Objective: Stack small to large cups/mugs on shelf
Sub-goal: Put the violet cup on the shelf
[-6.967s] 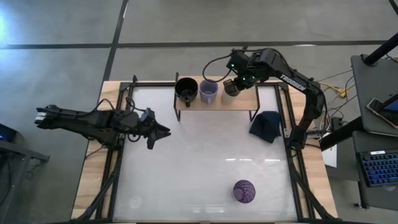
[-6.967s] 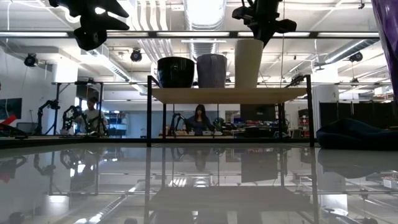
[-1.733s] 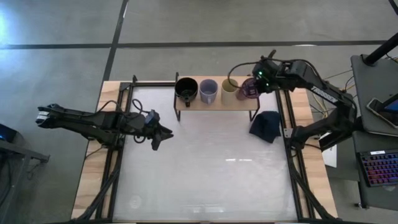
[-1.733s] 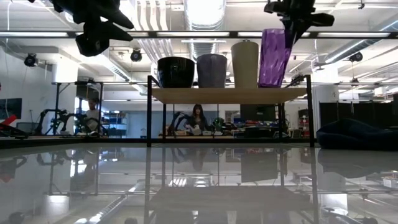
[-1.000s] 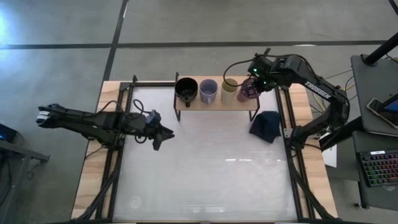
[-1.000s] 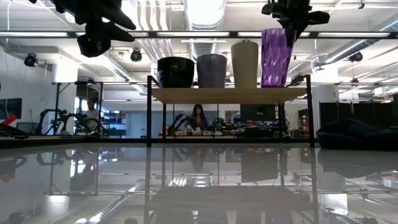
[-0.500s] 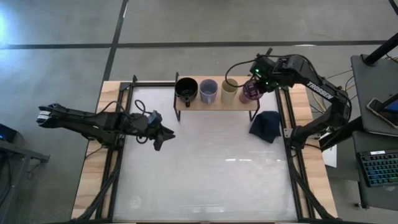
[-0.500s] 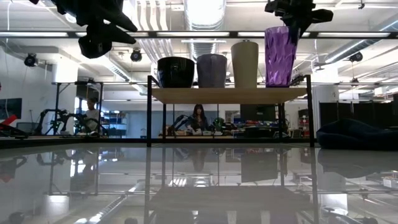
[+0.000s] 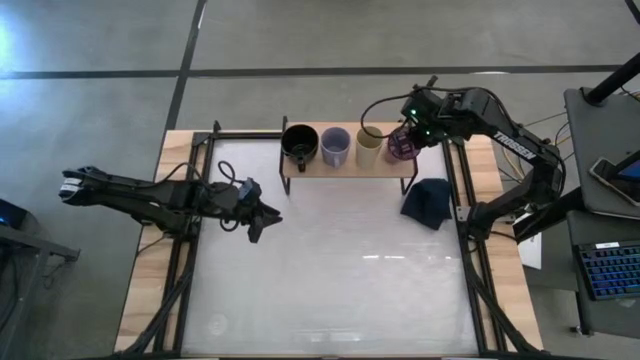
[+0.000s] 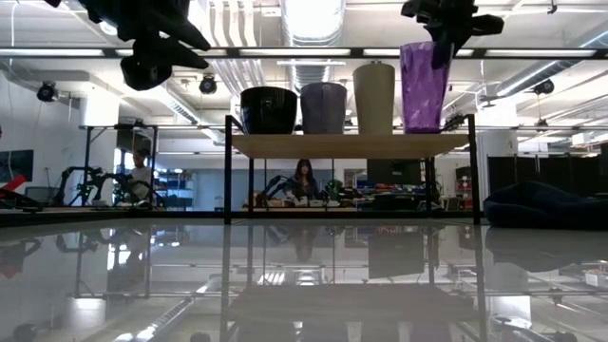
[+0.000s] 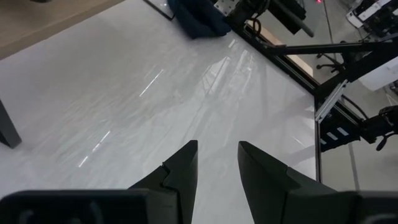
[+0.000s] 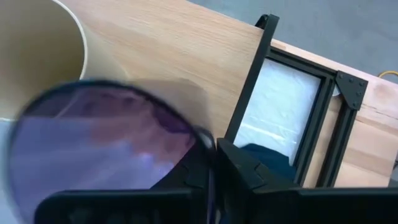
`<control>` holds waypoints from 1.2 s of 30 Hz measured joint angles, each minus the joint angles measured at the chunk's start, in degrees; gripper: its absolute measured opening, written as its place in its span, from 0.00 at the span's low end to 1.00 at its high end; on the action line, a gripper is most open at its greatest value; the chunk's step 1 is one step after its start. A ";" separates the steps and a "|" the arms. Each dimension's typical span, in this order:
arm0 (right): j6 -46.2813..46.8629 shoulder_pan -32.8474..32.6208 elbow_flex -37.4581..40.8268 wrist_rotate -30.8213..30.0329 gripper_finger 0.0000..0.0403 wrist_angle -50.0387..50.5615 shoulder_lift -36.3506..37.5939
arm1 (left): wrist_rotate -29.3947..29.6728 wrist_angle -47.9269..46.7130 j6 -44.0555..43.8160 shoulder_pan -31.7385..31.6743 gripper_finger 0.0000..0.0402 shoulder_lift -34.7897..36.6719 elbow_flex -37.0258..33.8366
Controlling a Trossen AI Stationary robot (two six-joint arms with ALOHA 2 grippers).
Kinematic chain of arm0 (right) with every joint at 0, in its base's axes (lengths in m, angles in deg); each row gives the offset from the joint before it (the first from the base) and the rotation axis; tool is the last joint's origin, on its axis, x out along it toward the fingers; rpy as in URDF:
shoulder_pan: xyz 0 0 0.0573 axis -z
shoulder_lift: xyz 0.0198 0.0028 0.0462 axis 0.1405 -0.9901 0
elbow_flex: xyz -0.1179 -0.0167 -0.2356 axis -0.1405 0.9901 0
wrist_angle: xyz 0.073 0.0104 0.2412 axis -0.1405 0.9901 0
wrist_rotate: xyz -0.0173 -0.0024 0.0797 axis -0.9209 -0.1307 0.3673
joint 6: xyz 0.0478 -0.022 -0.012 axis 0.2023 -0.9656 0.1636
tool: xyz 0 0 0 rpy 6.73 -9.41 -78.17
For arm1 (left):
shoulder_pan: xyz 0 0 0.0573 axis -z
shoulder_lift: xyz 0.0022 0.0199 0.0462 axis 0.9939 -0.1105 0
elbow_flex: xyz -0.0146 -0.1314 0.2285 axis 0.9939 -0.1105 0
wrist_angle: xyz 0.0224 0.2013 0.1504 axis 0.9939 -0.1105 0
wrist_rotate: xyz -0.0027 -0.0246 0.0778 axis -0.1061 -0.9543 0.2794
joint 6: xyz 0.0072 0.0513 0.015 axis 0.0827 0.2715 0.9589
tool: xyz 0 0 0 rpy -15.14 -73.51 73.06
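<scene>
The wooden shelf stands at the table's far edge. On it, in a row from left to right, stand a black mug, a lavender-grey mug, a cream cup and a purple tumbler. In the low view the tumbler is upright at the right end of the row. My right gripper is over the tumbler and shut on it. My left gripper is open and empty, above the table's left side. My right gripper holds the tumbler's rim on the side away from the cream cup. One finger is inside the tumbler and one finger outside. The fingers come from above, pointing down. The tumbler is upright, with its base at the shelf board.
A dark navy cloth lump lies on the table just near of the shelf's right end. A black metal frame runs along the table's edges. People sit in the room beyond the table. The white tabletop lies between the arms.
My right gripper, still shut on the tumbler, has carried it from the near part of the table to the shelf's right end. The tumbler now stands upright beside the cream cup.
</scene>
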 joint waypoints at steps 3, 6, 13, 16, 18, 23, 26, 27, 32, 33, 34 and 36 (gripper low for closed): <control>-0.12 -0.02 -0.43 -0.11 0.11 0.05 0.05 | -0.02 0.01 0.01 0.00 0.25 0.07 0.07; -0.12 -0.02 -0.81 -0.11 0.17 0.14 0.07 | -0.02 0.08 0.02 -0.02 0.25 0.15 -0.02; -0.17 -0.02 -0.84 -0.10 0.26 0.15 0.06 | -0.04 0.00 0.04 -0.02 0.25 -0.04 0.02; -0.97 -0.02 -0.84 -0.10 0.27 0.09 0.04 | -0.05 -0.07 0.04 -0.01 0.25 0.02 -0.13; -1.41 -0.02 -0.83 -0.09 0.26 -0.03 0.04 | -0.09 -0.15 0.04 0.00 0.25 0.02 -0.15; -1.89 -0.02 -0.81 0.00 0.24 -0.83 0.02 | -0.15 -0.01 0.01 0.00 0.25 0.04 0.02; -2.13 -0.02 -0.81 0.31 0.25 -0.80 0.02 | -0.15 -0.04 -0.04 0.00 0.25 0.13 -0.04; -2.48 -0.02 -0.81 0.31 0.25 -0.80 0.02 | -0.20 -0.04 -0.06 0.00 0.25 0.13 -0.02; -4.47 0.77 -0.81 -0.77 0.27 -0.80 0.00 | -1.54 0.01 -2.94 0.07 0.25 0.17 -0.07; -4.57 1.02 -0.81 -0.82 0.28 -0.78 0.00 | -1.89 -0.14 -3.04 0.18 0.25 0.17 -0.12; -4.85 1.28 -0.80 -0.82 0.28 -0.78 0.00 | -2.07 -0.18 -3.19 0.45 0.25 0.17 -0.13; -5.16 1.66 -0.66 -0.82 0.29 -0.74 0.00 | -2.23 -0.52 -3.45 0.94 0.25 0.15 -0.01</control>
